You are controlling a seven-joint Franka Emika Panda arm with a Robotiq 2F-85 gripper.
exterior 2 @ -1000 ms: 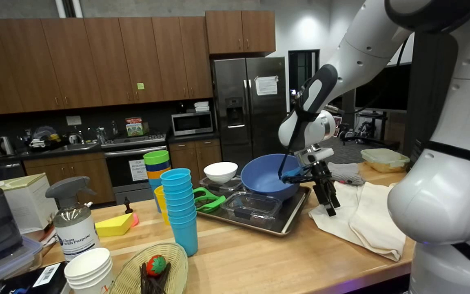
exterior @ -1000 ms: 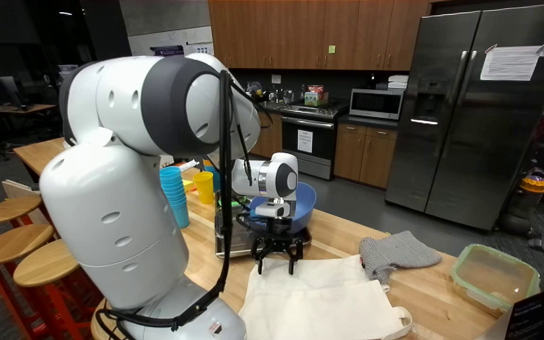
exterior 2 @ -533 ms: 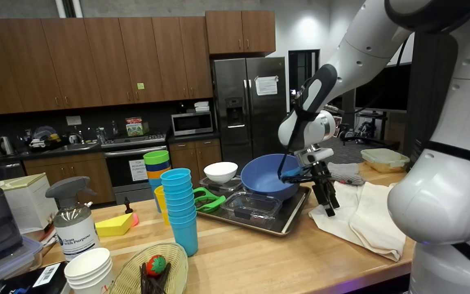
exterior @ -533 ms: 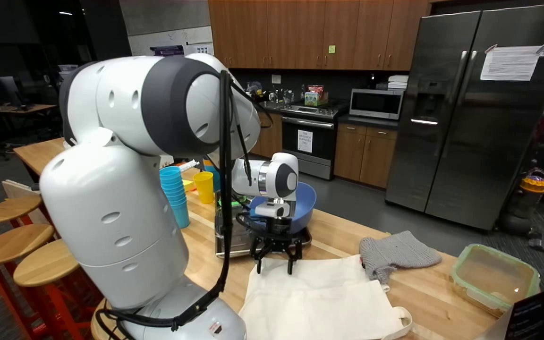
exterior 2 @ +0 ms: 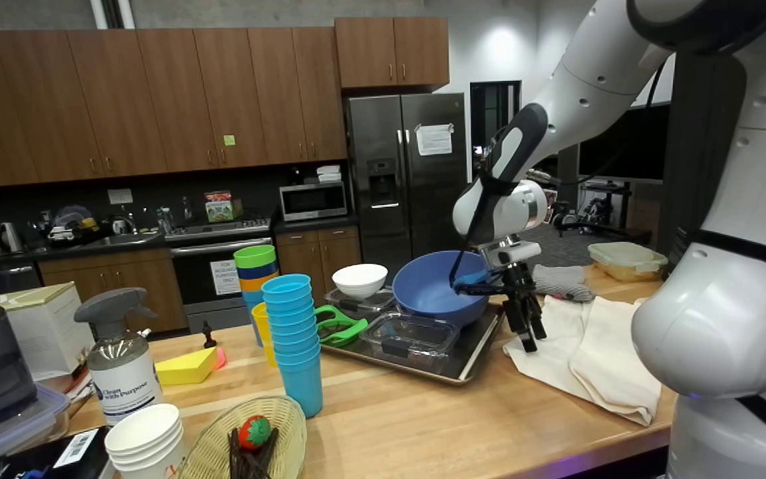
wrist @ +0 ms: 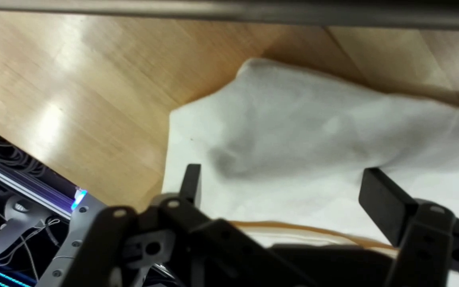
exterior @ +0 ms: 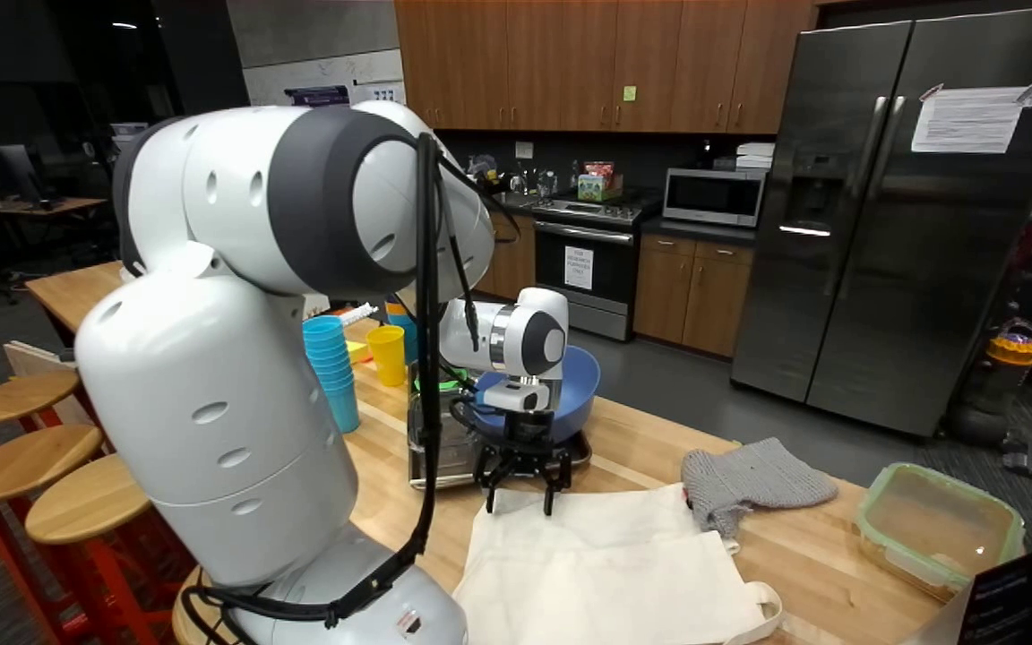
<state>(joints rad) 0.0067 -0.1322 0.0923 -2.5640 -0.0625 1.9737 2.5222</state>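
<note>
Claw (exterior: 519, 510) sits a bit over from b4, above the white bag (exterior: 606, 582) on the table (exterior: 825, 557), fingers (wrist: 387, 205) wide apart, empty. Bag might slip b/c it looks floppy; tray (exterior 2: 473, 339) is v. close, so claw could bump it.

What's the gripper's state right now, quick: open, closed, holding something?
Gripper: open, jaws spread wide, nothing held; it is over the cream cloth, and whether it touches it cannot be told.
</note>
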